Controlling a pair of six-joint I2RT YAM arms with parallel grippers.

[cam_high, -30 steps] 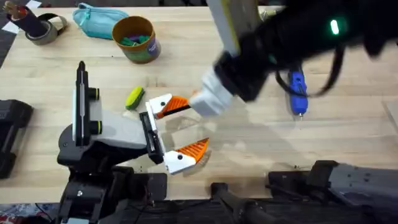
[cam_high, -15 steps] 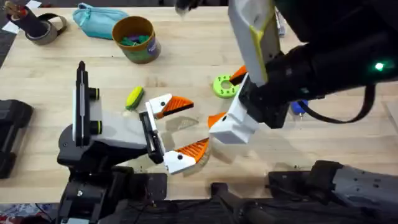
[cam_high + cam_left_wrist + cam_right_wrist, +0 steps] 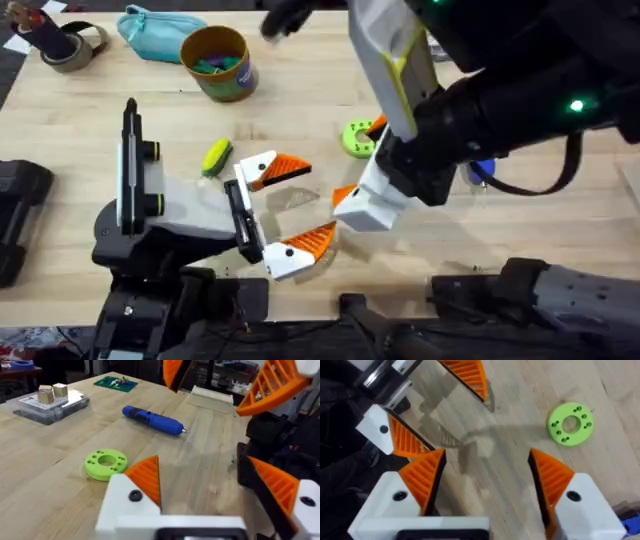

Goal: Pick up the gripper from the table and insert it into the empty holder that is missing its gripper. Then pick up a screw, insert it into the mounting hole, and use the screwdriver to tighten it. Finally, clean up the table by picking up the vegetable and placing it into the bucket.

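Note:
The gripper [image 3: 276, 168], a dark orange wedge on a pointed white base, sits at the upper end of the black holder [image 3: 241, 216] on the grey-white left arm. Its paler ribbed twin [image 3: 303, 243] sits at the lower end. These two form my left gripper [image 3: 320, 200], open and empty. My right gripper [image 3: 360, 160] hangs open and empty to the right of them, beside the green disc [image 3: 355, 138]. The blue screwdriver [image 3: 152, 417] lies farther right, mostly hidden under the right arm in the overhead view. The yellow vegetable [image 3: 216, 157] lies just left of the gripper. The bucket [image 3: 217, 62] stands at the back. I cannot make out a screw.
A teal pouch [image 3: 160, 30] and a tape roll [image 3: 70, 45] lie at the back left. A clear box with wooden blocks [image 3: 50, 402] and a green board [image 3: 116, 382] sit on the far right of the table. Bare wood lies between the two grippers.
My right gripper has drawn back to the right from the gripper at the holder and now hangs by the green disc. The gripper stays in place on the holder.

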